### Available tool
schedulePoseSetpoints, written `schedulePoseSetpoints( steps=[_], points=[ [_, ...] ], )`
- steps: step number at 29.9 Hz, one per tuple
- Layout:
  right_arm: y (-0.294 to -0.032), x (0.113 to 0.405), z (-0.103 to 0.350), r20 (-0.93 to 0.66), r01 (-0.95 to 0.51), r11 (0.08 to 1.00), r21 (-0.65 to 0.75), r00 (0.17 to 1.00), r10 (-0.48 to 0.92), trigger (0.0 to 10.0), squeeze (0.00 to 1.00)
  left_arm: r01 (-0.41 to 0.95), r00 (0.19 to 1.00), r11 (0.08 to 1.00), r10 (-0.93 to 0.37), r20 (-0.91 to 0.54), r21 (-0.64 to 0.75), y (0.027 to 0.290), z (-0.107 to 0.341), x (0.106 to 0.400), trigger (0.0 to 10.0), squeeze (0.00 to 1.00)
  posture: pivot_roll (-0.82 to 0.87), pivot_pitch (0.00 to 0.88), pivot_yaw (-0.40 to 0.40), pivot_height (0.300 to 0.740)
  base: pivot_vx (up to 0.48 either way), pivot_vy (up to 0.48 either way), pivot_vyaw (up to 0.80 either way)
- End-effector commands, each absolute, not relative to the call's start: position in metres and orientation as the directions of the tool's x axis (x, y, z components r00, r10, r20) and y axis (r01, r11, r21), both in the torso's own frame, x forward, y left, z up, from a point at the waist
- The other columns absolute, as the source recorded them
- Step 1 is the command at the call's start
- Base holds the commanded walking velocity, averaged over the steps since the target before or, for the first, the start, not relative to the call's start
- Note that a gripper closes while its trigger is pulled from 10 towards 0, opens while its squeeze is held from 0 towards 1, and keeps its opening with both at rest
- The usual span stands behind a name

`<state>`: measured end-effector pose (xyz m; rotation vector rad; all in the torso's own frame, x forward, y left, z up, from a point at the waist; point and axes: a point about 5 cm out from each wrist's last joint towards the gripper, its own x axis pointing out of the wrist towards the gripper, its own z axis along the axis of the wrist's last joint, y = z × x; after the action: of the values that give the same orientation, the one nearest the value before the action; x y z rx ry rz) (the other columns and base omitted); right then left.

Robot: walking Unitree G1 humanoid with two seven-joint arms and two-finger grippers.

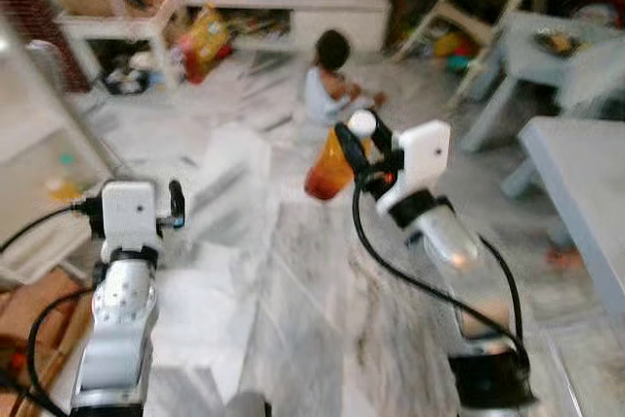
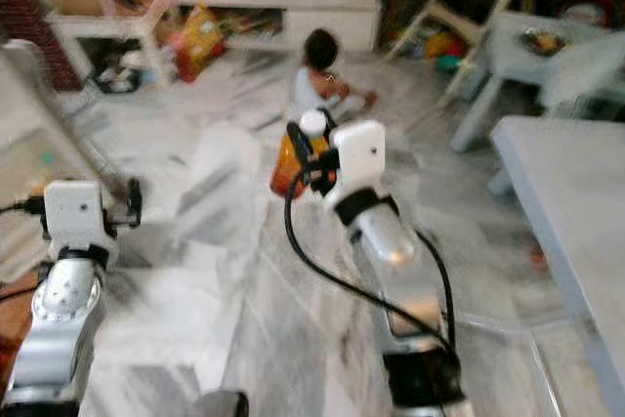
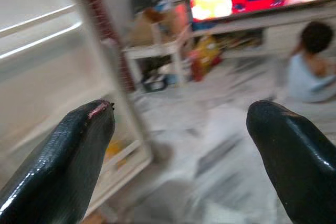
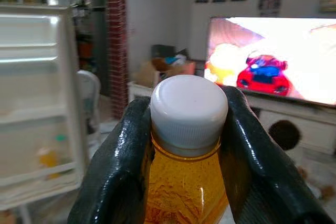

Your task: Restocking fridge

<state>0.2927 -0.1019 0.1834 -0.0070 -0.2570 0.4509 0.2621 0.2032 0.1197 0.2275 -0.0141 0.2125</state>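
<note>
The bottle (image 4: 186, 182) is translucent amber-orange with a white ribbed cap (image 4: 189, 109), clamped between the glossy black fingers (image 4: 118, 171) of the right gripper (image 1: 354, 148). The floor (image 1: 293, 280) is pale grey-white marble with darker veins, and on the far side the television (image 4: 273, 66) shows a red and blue cartoon car on bright yellow-white. On the left the open fridge door (image 4: 37, 103) is white, beside a red-brick pillar (image 4: 114, 40).

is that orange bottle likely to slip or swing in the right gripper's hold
Probably some swing: the right gripper pinches the orange bottle only at its neck, under the white cap. It looks full, so likely heavy below. The cap's lip should resist slipping down.
</note>
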Motion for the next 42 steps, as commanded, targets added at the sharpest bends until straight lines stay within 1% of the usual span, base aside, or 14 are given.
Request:
schedulePoseSetpoints(
  steps=[1, 6, 9, 13, 16, 19, 20, 22, 27, 30, 34, 35, 39, 42],
  points=[
    [-0.114, 0.292, 0.180, 0.242, -0.392, 0.918, -0.062, 0.886, 0.395, 10.0, 0.00, -0.231, 0.973, 0.942, 0.226, 0.049, 0.242, 0.205, 0.120, 0.260, 10.0, 0.00, 0.05, 0.047, -0.023, 0.740, 0.000, 0.000, 0.78],
    [-0.118, 0.290, 0.170, 0.216, -0.379, 0.923, -0.068, 0.897, 0.385, 10.0, 0.00, -0.254, 0.967, 0.934, 0.251, 0.043, 0.252, 0.210, 0.119, 0.262, 10.0, 0.00, 0.05, 0.040, -0.020, 0.740, 0.000, 0.000, 0.78],
    [-0.116, 0.293, 0.170, 0.223, -0.373, 0.925, -0.075, 0.897, 0.380, 10.0, 0.00, -0.229, 0.973, 0.946, 0.221, 0.061, 0.230, 0.207, 0.126, 0.267, 10.0, 0.00, 0.06, 0.044, -0.020, 0.740, 0.000, 0.000, 0.78],
    [-0.116, 0.293, 0.169, 0.229, -0.360, 0.930, -0.074, 0.901, 0.367, 10.0, 0.00, -0.204, 0.979, 0.953, 0.198, 0.048, 0.224, 0.203, 0.123, 0.263, 10.0, 0.00, 0.07, 0.039, -0.027, 0.740, 0.000, 0.000, 0.77],
    [-0.121, 0.293, 0.167, 0.233, -0.317, 0.946, -0.065, 0.917, 0.323, 10.0, 0.00, -0.186, 0.982, 0.955, 0.183, 0.033, 0.230, 0.199, 0.118, 0.260, 10.0, 0.00, 0.07, 0.032, -0.032, 0.740, 0.000, 0.000, 0.77],
    [-0.130, 0.294, 0.162, 0.219, -0.251, 0.966, -0.056, 0.941, 0.257, 10.0, 0.00, -0.189, 0.982, 0.954, 0.189, 0.025, 0.234, 0.198, 0.116, 0.258, 10.0, 0.00, 0.07, 0.025, -0.033, 0.740, 0.000, 0.000, 0.77],
    [-0.137, 0.294, 0.156, 0.199, -0.203, 0.979, -0.027, 0.958, 0.205, 10.0, 0.00, -0.191, 0.981, 0.952, 0.192, 0.018, 0.237, 0.198, 0.114, 0.256, 10.0, 0.00, 0.07, 0.018, -0.033, 0.740, 0.000, 0.000, 0.77],
    [-0.141, 0.293, 0.153, 0.189, -0.184, 0.983, -0.021, 0.964, 0.185, 10.0, 0.00, -0.192, 0.981, 0.951, 0.194, 0.016, 0.241, 0.199, 0.114, 0.254, 10.0, 0.00, 0.07, 0.016, -0.032, 0.740, 0.000, 0.000, 0.77],
    [-0.168, 0.285, 0.137, 0.130, -0.069, 0.995, -0.078, 0.988, 0.078, 10.0, 0.00, -0.212, 0.973, 0.938, 0.228, -0.027, 0.273, 0.215, 0.102, 0.231, 10.0, 0.00, 0.08, 0.017, -0.041, 0.740, 0.000, 0.000, 0.62],
    [-0.176, 0.285, 0.132, 0.108, -0.032, 0.997, -0.074, 0.993, 0.040, 10.0, 0.00, -0.215, 0.973, 0.939, 0.231, -0.027, 0.270, 0.217, 0.102, 0.229, 10.0, 0.00, 0.09, 0.008, -0.051, 0.740, 0.000, 0.000, 0.00],
    [-0.171, 0.290, 0.125, 0.063, -0.063, 0.996, -0.067, 0.996, 0.067, 10.0, 0.00, -0.222, 0.973, 0.942, 0.229, 0.001, 0.250, 0.214, 0.108, 0.235, 10.0, 0.00, 0.10, 0.007, -0.054, 0.740, 0.000, 0.000, 0.00],
    [-0.166, 0.293, 0.124, 0.048, -0.088, 0.996, -0.032, 0.995, 0.090, 10.0, 0.00, -0.221, 0.974, 0.944, 0.225, 0.011, 0.246, 0.211, 0.110, 0.238, 10.0, 0.00, 0.10, 0.007, -0.054, 0.740, 0.000, 0.000, 0.00],
    [-0.148, 0.295, 0.128, 0.067, -0.184, 0.983, -0.009, 0.981, 0.184, 10.0, 0.00, -0.205, 0.979, 0.954, 0.203, 0.034, 0.220, 0.203, 0.116, 0.244, 10.0, 0.00, 0.10, 0.008, -0.055, 0.740, 0.156, 0.000, 0.00],
    [-0.143, 0.296, 0.126, 0.049, -0.184, 0.983, -0.026, 0.982, 0.185, 10.0, 0.00, -0.203, 0.979, 0.955, 0.200, 0.036, 0.216, 0.201, 0.117, 0.245, 10.0, 0.00, 0.10, 0.009, -0.055, 0.740, 0.360, 0.000, 0.00]
  ],
)
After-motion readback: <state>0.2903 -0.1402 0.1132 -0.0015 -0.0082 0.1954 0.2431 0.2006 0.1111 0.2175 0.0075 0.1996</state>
